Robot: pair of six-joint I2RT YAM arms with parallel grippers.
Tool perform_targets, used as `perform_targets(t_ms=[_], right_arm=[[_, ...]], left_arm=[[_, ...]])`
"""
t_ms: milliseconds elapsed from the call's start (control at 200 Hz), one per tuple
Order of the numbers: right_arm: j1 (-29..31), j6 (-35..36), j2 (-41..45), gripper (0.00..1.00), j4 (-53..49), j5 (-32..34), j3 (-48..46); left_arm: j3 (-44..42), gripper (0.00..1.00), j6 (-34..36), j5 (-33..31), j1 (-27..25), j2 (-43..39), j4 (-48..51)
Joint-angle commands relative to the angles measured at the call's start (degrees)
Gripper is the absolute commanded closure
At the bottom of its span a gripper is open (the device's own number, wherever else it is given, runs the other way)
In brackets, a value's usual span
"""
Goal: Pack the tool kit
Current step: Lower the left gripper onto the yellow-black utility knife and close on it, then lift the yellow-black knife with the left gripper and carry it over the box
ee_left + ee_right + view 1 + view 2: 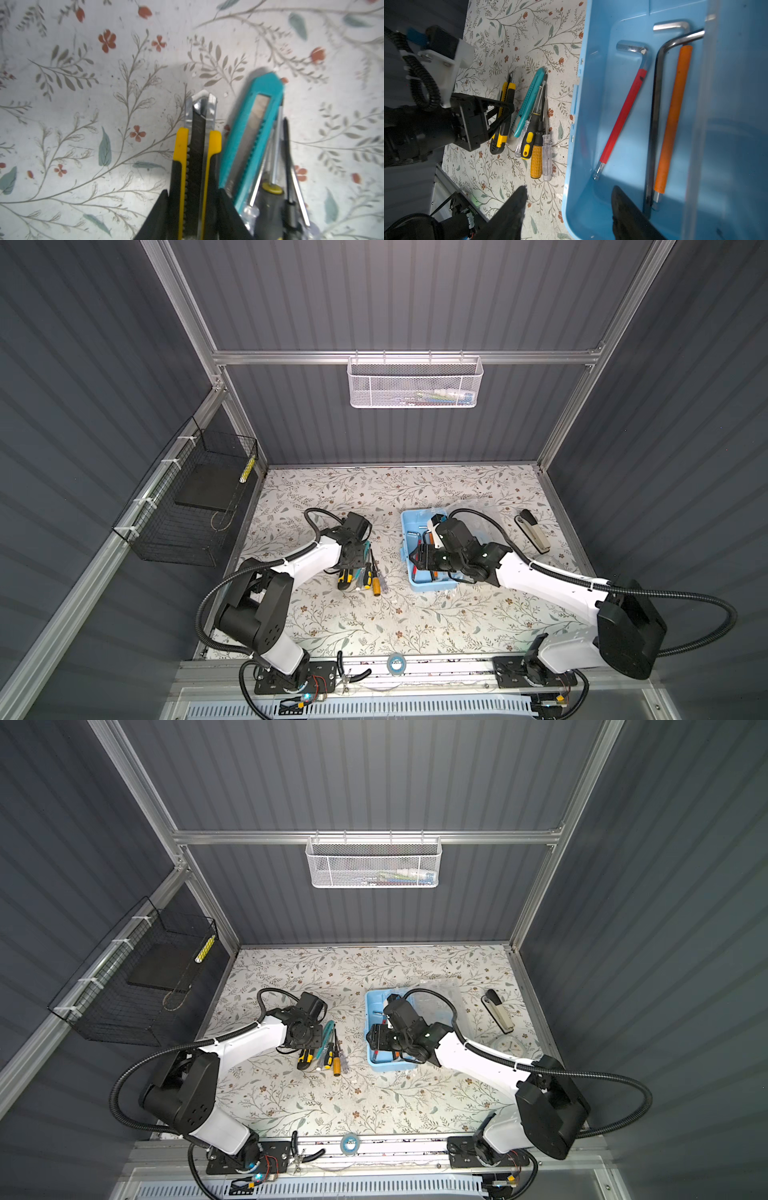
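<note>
A top view shows the light-blue tool kit (406, 526) open right of centre; the left wrist view, my left gripper (193, 191) narrowed onto a yellow utility knife (195, 145); the right wrist view, my right gripper (569, 188) wide, straddling the kit's wall.

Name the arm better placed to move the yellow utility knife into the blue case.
Left. The left gripper grips the yellow utility knife on both sides. The right gripper hangs open astride the tool kit wall, holding nothing.
</note>
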State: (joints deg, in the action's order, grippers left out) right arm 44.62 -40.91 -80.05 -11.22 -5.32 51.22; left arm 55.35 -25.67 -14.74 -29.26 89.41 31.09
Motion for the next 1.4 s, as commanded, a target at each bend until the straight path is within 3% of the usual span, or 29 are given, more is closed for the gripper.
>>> perform_targets(t_ms=[0, 225, 505, 655, 895, 1396], right_arm=[[0.1, 0.2, 2.0, 0.35, -0.8, 1.8, -0.3], [-0.7, -0.1, 5.0, 0.35, -1.4, 1.7, -0.8], [-5.6, -0.9, 19.1, 0.34, -4.9, 4.8, -5.9], [-8.0, -0.3, 29.0, 0.34, -8.3, 7.4, -8.8], [-9.6, 0.6, 39.5, 0.34, -14.4, 9.6, -11.0], [-10.1, 2.0, 44.8, 0.33, -15.9, 10.8, -12.7]], left_arm=[[3.2, 0.77, -0.8, 2.2, 0.2, -4.6, 3.1], [4.2, 0.77, -6.2, 11.6, -1.6, -10.6, -0.3], [7.5, 0.79, -17.6, 13.4, -13.5, -11.9, -14.1], [13.2, 0.78, -20.0, 14.0, -18.3, -5.6, -21.4], [20.9, 0.77, -26.6, 18.4, -20.7, 6.7, -32.2], [30.0, 0.76, -34.1, 17.4, -22.8, 22.1, -34.6]])
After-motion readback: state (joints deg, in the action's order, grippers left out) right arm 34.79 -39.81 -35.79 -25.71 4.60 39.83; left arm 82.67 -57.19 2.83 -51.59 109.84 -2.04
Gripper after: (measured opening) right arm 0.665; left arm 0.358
